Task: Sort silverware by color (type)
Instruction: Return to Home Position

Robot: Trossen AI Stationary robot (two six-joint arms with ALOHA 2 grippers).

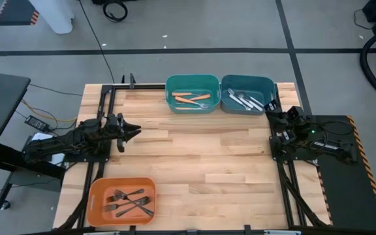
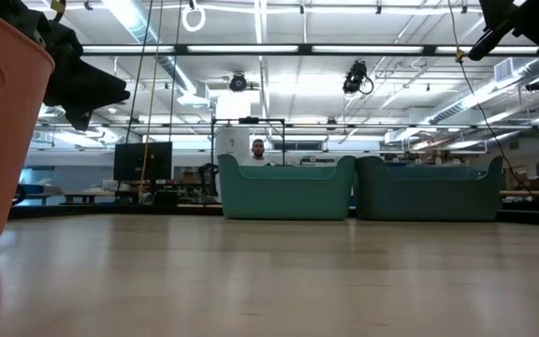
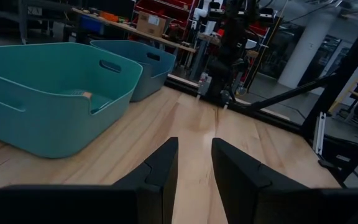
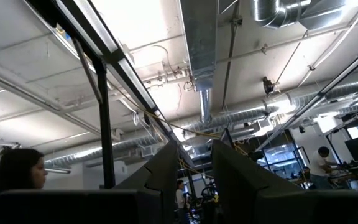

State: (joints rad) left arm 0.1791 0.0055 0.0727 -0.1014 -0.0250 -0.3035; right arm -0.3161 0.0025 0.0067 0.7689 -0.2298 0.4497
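All forks lie in bins (image 1: 170,85): orange forks (image 1: 191,99) and silver forks (image 1: 245,100) at the desk's (image 1: 201,156) far edge, black forks (image 1: 129,201) at its near left corner. At the side edges, left jaws and right jaws seem slightly parted, empty; both arms are folded and still, clear of bins.

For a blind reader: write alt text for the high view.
Wooden table from above, forks sorted into three bins: orange-handled forks in the teal bin, silver forks in the blue bin, dark forks in the orange bin. The left arm and right arm sit folded at its sides.
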